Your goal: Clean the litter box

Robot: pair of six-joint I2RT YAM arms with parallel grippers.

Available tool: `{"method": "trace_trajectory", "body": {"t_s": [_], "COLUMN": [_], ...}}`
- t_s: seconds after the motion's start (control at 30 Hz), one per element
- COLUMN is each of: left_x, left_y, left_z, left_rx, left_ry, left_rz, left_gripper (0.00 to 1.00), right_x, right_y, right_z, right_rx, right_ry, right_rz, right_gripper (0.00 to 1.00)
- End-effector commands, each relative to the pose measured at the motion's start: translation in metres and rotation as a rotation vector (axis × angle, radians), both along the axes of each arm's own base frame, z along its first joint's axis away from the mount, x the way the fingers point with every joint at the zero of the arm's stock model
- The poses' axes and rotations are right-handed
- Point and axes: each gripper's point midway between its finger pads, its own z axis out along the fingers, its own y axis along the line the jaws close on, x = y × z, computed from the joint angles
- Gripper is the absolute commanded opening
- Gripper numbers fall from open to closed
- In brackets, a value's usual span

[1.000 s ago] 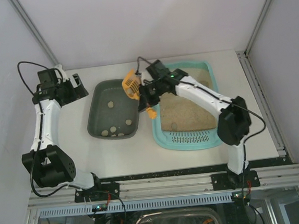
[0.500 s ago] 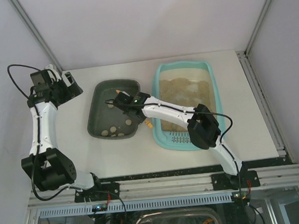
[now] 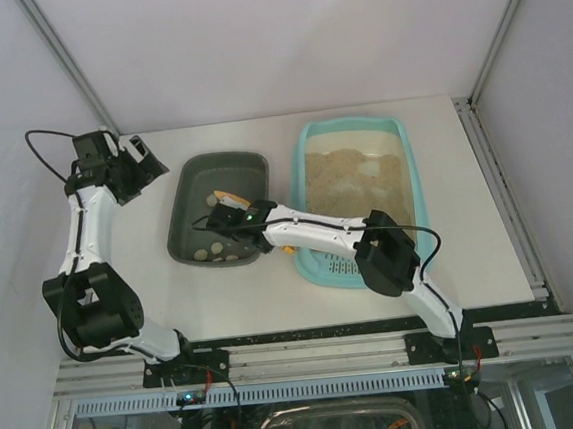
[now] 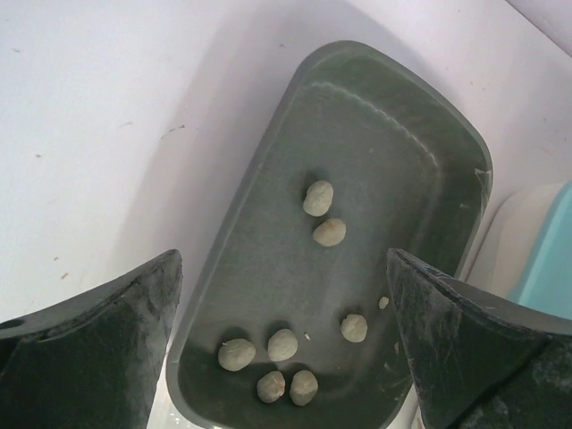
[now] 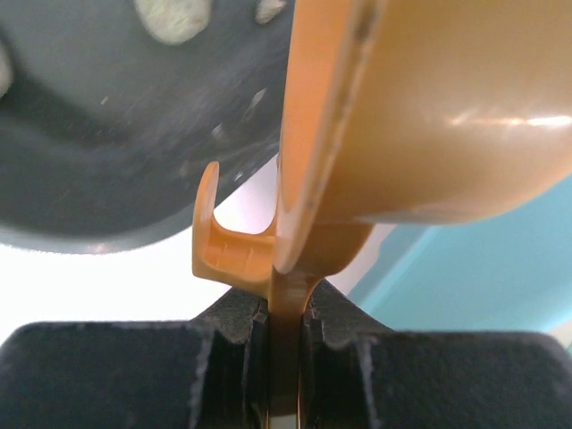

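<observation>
The right pincer (image 5: 284, 335) clamps the orange scoop (image 5: 402, 116) over the dark tray (image 3: 190, 198), left of the litter box (image 3: 409, 154); the left pincer (image 3: 144, 155) gapes empty, seemingly hovering far-left.

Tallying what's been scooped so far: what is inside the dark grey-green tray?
Seven pale clumps and a crumb lie on the dark tray's floor, in the left wrist view. From above, the right gripper and orange scoop cover part of it.

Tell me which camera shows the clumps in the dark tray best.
Left wrist: it looks down into the dark tray, clumps large and clear. Top external shows them tiny, some under the right arm. Right wrist catches a blurred few at its top edge.
</observation>
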Motion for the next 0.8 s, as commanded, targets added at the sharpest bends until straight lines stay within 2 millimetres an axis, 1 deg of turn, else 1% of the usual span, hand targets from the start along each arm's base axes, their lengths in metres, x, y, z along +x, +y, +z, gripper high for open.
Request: {"method": "trace_trajectory", "body": {"t_s": [0.0,0.07,0.1,0.13,0.17,0.2,0.27,0.33,0.4,0.43,0.5,0.57,0.63,0.7,0.77], "left_x": [0.012,0.009,0.008,0.007,0.006,0.006,0.007,0.009,0.012,0.014,0.017,0.02,0.021,0.022,0.025], "left_y": [-0.016,-0.023,-0.027,-0.032,-0.037,-0.042,-0.053,-0.062,-0.07,-0.076,-0.088,-0.097,-0.108,-0.122,-0.138], "left_z": [0.028,0.032,0.033,0.033,0.034,0.033,0.032,0.031,0.03,0.03,0.032,0.034,0.035,0.031,0.031], "left_rx": [0.04,0.094,0.115,0.124,0.127,0.12,0.1,0.078,0.049,0.03,0.011,0.023,0.043,0.028,-0.019], "left_ry": [-0.074,-0.068,-0.07,-0.071,-0.073,-0.073,-0.076,-0.079,-0.079,-0.083,-0.085,-0.083,-0.064,-0.038,-0.032], "left_rz": [-0.055,-0.094,-0.109,-0.126,-0.141,-0.149,-0.164,-0.169,-0.166,-0.167,-0.168,-0.165,-0.158,-0.175,-0.182], "left_gripper": [1.0,1.0,1.0,1.0,1.0,1.0,1.0,1.0,1.0,1.0,1.0,1.0,1.0,1.0,1.0], "right_x": [-0.023,-0.041,-0.05,-0.06,-0.066,-0.072,-0.082,-0.092,-0.102,-0.106,-0.113,-0.117,-0.124,-0.128,-0.132], "right_y": [0.008,-0.001,-0.009,-0.023,-0.039,-0.062,-0.1,-0.134,-0.16,-0.17,-0.183,-0.189,-0.196,-0.203,-0.208], "right_z": [0.099,0.143,0.158,0.164,0.166,0.17,0.16,0.147,0.128,0.121,0.105,0.09,0.071,0.049,0.036], "right_rx": [0.217,0.34,0.382,0.405,0.421,0.448,0.471,0.504,0.551,0.58,0.623,0.628,0.57,0.48,0.413], "right_ry": [0.026,0.073,0.114,0.164,0.213,0.256,0.358,0.457,0.541,0.568,0.601,0.626,0.668,0.728,0.785], "right_rz": [0.085,0.081,0.076,0.055,0.027,-0.023,-0.147,-0.299,-0.457,-0.516,-0.595,-0.605,-0.596,-0.602,-0.628], "right_gripper": [0.0,0.0,0.0,0.0,0.0,0.0,0.0,0.0,0.0,0.0,0.0,0.0,0.0,0.0,0.0]}}
